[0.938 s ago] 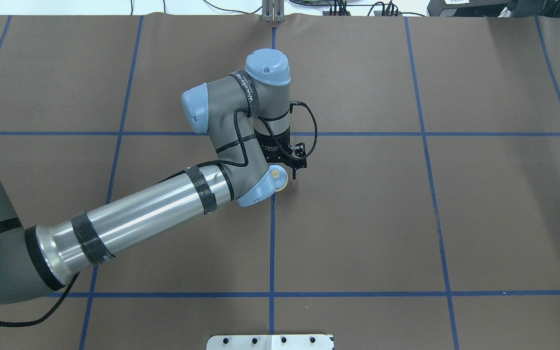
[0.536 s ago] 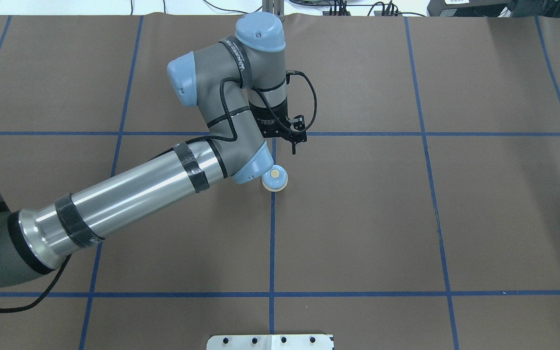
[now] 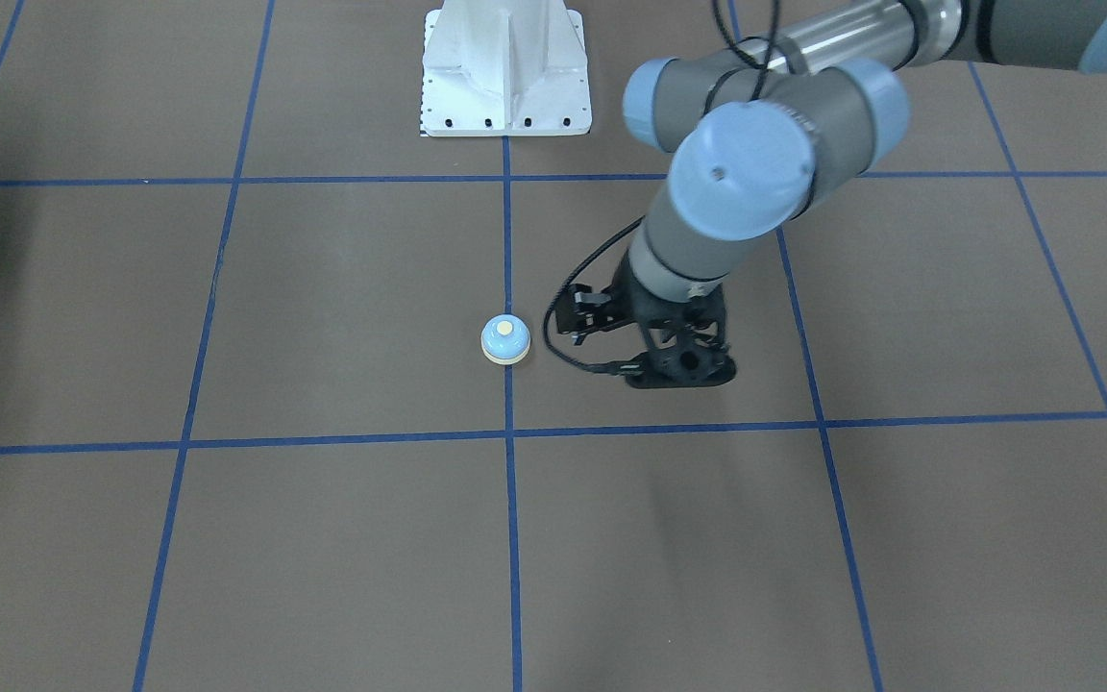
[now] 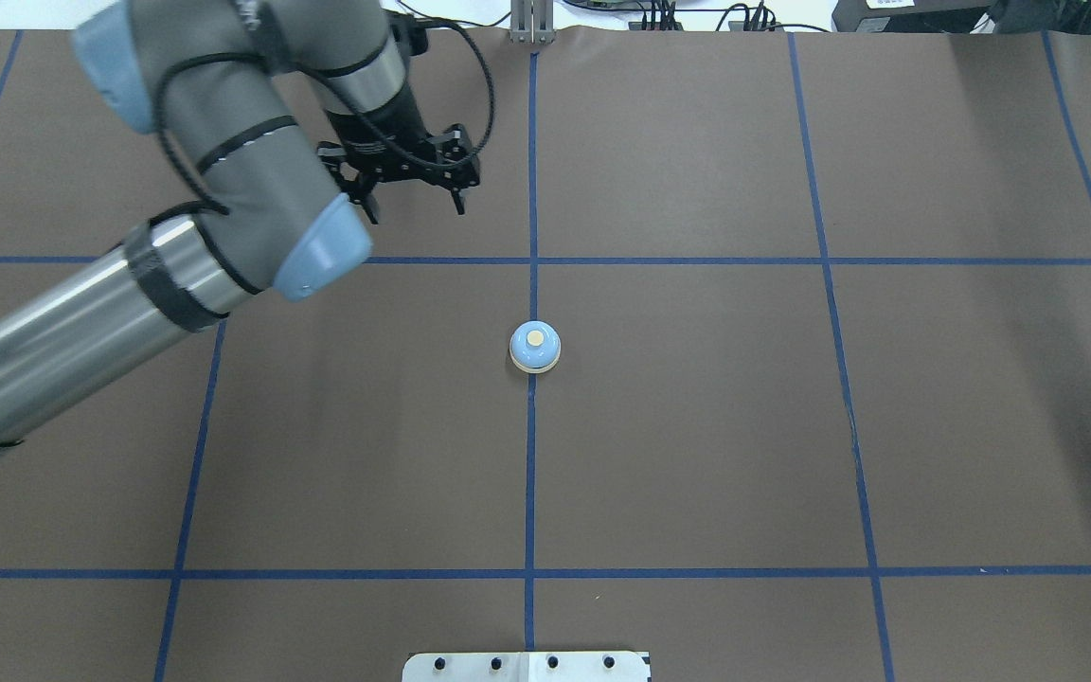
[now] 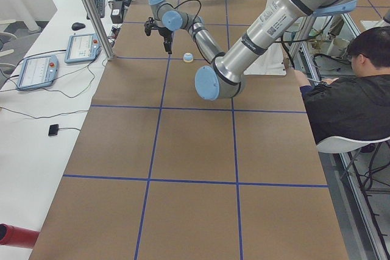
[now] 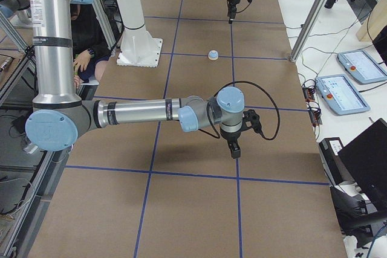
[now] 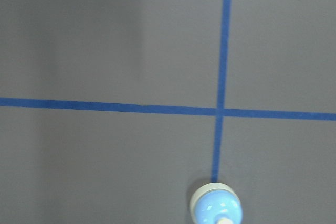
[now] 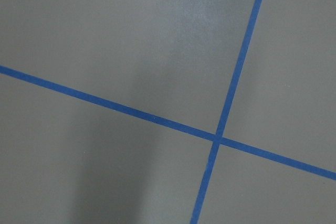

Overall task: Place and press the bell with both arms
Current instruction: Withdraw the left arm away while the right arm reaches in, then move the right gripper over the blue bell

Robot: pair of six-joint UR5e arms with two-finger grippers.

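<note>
A light-blue call bell (image 4: 535, 347) stands upright on the worktop's (image 4: 697, 455) centre tape line (image 4: 529, 474), apparently set clear for pressing; the left gripper (image 4: 408, 197) hovers well apart, fingers spread wide and empty, while how far the fingers of the right gripper (image 6: 234, 148) are parted cannot be told.

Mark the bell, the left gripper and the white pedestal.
bell (image 4: 535, 349): overhead view, on the blue dome.
left gripper (image 4: 415, 206): overhead view, midway between its fingertips.
white pedestal (image 3: 505, 72): front-facing view, on its upright body.
</note>
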